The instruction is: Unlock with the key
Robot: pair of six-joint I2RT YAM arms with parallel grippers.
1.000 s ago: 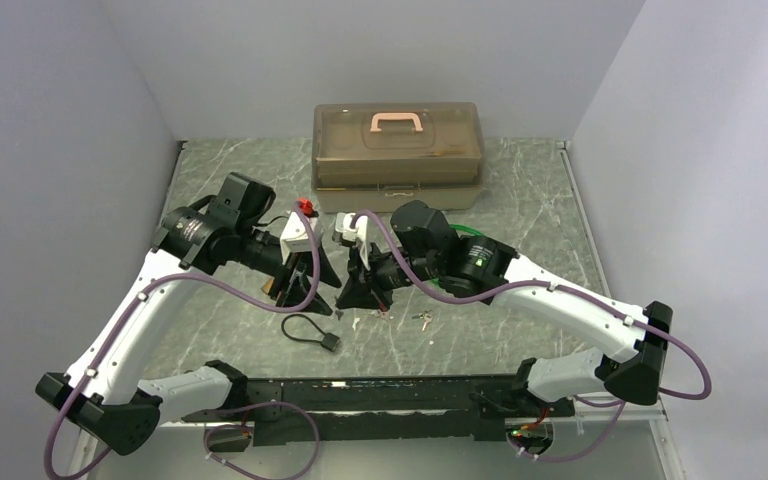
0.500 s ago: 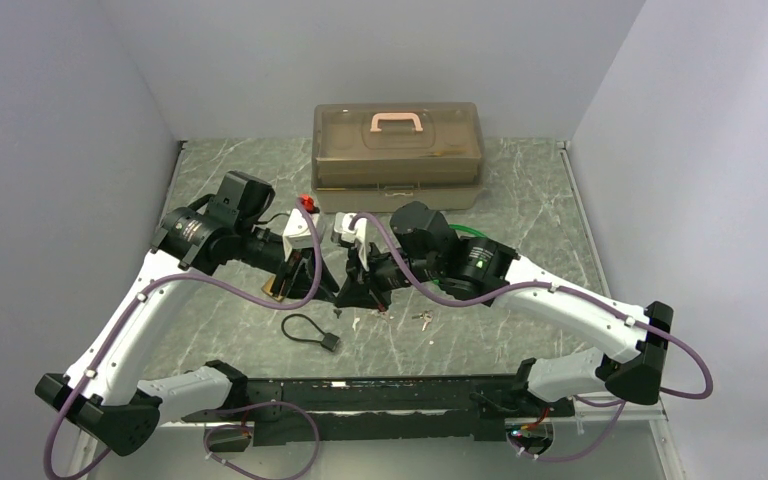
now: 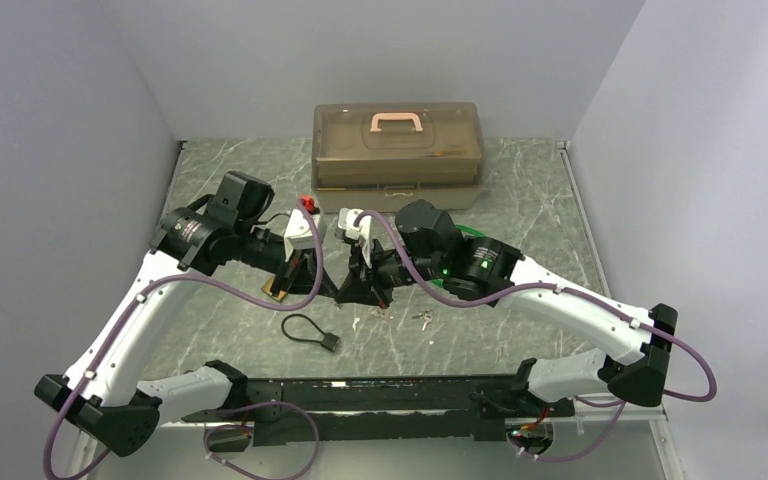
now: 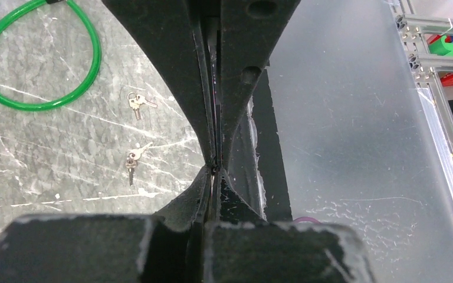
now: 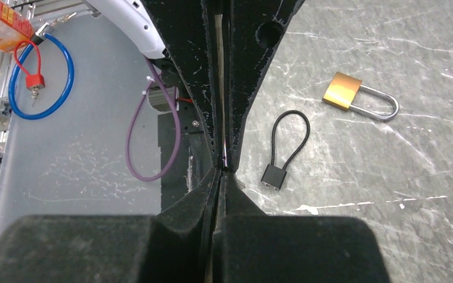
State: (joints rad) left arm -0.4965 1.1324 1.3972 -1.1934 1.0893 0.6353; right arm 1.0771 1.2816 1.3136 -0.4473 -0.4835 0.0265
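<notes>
Both hands are pinched shut with a small key held between the fingers: the left hand mid-frame in its wrist view, the right hand likewise. The padlock lies on the bench at upper right of the right wrist view. Keys lie left of centre in the left wrist view.

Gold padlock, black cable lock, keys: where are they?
Gold padlock (image 5: 342, 90): right wrist view, on its brass body.
Black cable lock (image 5: 273, 176): right wrist view, on its square body.
Keys (image 4: 131, 160): left wrist view, on the lower bunch.
</notes>
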